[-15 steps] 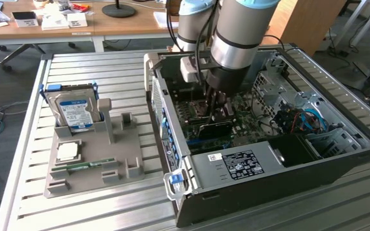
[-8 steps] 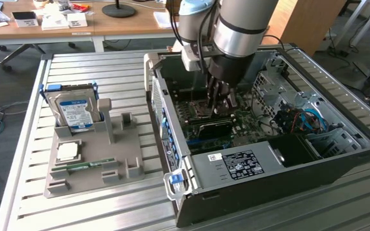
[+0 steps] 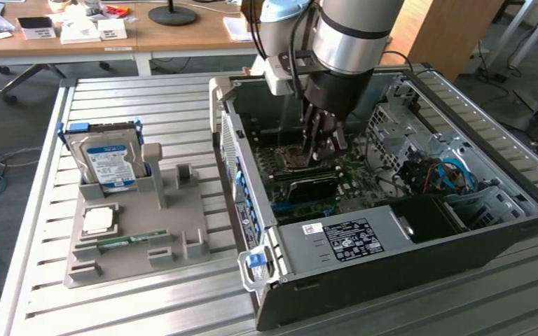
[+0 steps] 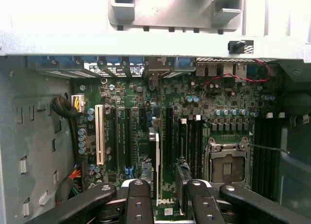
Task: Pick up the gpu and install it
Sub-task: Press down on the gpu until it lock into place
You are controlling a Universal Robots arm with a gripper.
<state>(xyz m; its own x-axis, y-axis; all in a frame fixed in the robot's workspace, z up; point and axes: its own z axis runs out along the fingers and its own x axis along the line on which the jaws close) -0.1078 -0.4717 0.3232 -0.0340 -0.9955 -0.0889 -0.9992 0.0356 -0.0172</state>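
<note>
Black hand (image 4: 161,197) fingers hang part-open above the motherboard (image 4: 214,112).

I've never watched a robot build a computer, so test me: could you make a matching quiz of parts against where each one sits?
1 hard drive
2 processor chip
3 gpu
4 gripper

A lying flat on the grey holder
B reaching down into the computer case
C standing upright in the grey holder
D on edge in a motherboard slot

Pairs: 1-C, 2-A, 3-D, 4-B
</note>
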